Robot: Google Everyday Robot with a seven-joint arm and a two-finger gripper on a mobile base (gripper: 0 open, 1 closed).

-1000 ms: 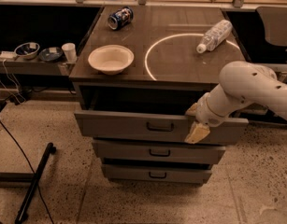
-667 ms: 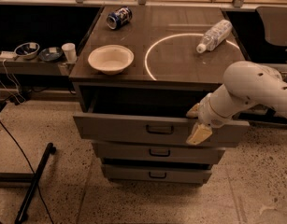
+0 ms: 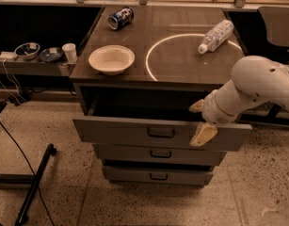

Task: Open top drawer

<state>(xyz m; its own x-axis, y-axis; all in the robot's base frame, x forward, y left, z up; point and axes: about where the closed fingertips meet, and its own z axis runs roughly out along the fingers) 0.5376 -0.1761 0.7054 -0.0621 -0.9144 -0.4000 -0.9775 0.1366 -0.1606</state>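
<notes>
What stays unseen
The gripper (image 3: 199, 121) sits at the front edge of the top drawer (image 3: 134, 132), right side, and covers part of it; the arm (image 3: 257, 86) is cut by the right border; the drawer inside is too dark to see

Legible text, brands, numbers: we read none.

1. Can (image 3: 121, 18), lying on its side at the back of the cabinet top (image 3: 181, 18): we note blue and white printing, but the lettering is too small to make out.
2. Plastic bottle (image 3: 216, 36), lying on its side at the right of the same top: we see a pale wrap, and no word on it can be read.
3. White ring (image 3: 148, 60) marked on the cabinet top: we record a plain line.
4. Gripper (image 3: 201, 122), at the right end of the top drawer (image 3: 125, 131) front, one finger before the panel and one behind its upper edge, part open: we find plain cream surfaces.
</notes>
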